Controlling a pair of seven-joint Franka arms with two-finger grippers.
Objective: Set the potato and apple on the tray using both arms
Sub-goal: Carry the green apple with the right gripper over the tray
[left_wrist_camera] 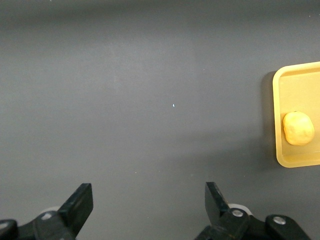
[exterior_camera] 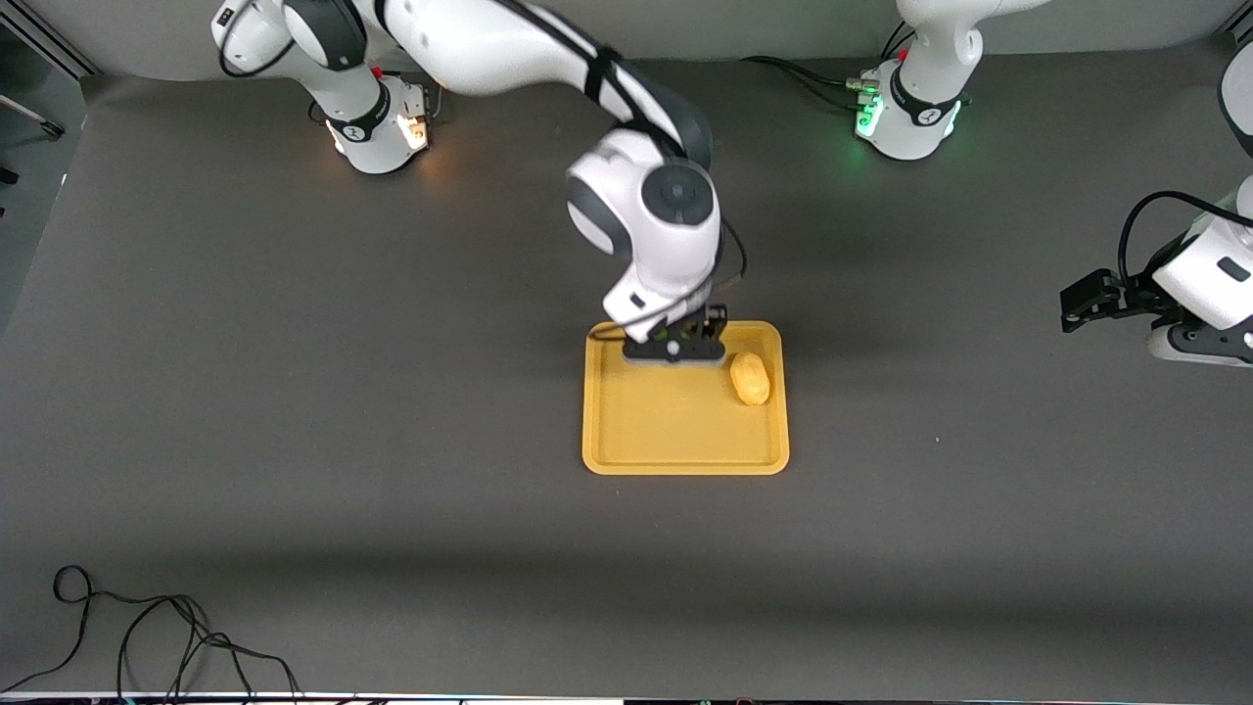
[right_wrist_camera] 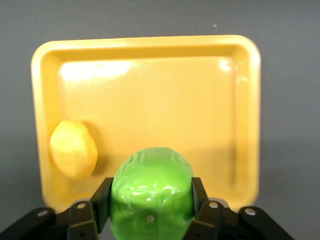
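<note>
Now, the dark grey counter [exterior_camera: 294,392] stretches wide, and the yellow-orange tray [exterior_camera: 685,455] sits about midway between its two ends, a little nearer the front camera's edge than the arm bases are. The right arm reaches out from its base at the top edge, and the right gripper [right_wrist_camera: 150,200] hangs well above the part of the tray closest to the bases, jaws clamped on the apple [right_wrist_camera: 151,192], bright green and filling the gap between them. The left gripper [left_wrist_camera: 147,200] waits well off toward the left arm's end of the counter, over bare surface, jaws spread wide and holding nothing. The potato [exterior_camera: 750,378] already lies on the tray, tucked against the rim on the left arm's side.

So the job looks nearly done; only the apple's release is left. The risk, as I read it: the apple is round, and if the jaws let go while it is above the floor of the tray, it could roll, knock the potato, or hop the low rim by the bases. A lower, gentle release more toward the tray's middle would guard against that.
</note>
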